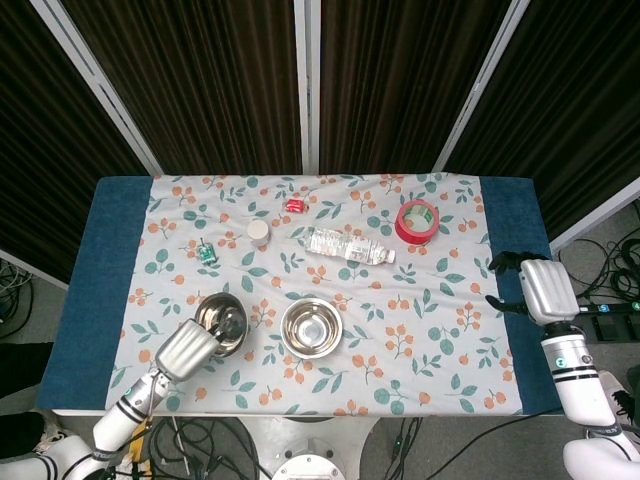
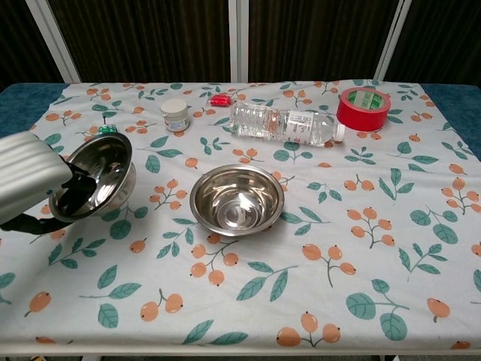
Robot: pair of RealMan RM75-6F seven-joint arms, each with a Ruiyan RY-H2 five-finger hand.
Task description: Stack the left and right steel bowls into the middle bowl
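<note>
Floral cloth, printed with orange berries and green leaves, covers the desk from edge to edge, with a blue underlay showing at either side. On its near left side the left hand holds the left steel bowl by its near rim, dark fingers hooked inside it; the bowl is tilted steeply, its mouth turned away from the middle of the desk, and in the chest view it appears raised off the cloth. The middle bowl sits upright on the cloth just to the right of it, the two apart, with nothing inside it.

At the desk's right edge the right hand hangs over the blue strip, seen only from the head camera; its dark fingers point inward toward the desk and hold nothing, though how far apart they are cannot be told at that size. Only two steel bowls show in either view.

Further back, a clear water bottle lies on its side, cap end toward a roll of red tape lying flat. Left of the bottle stand a small white-lidded jar and, behind it, a small red object. A little green item lies at far left, mostly hidden behind the tilted bowl in the chest view.
</note>
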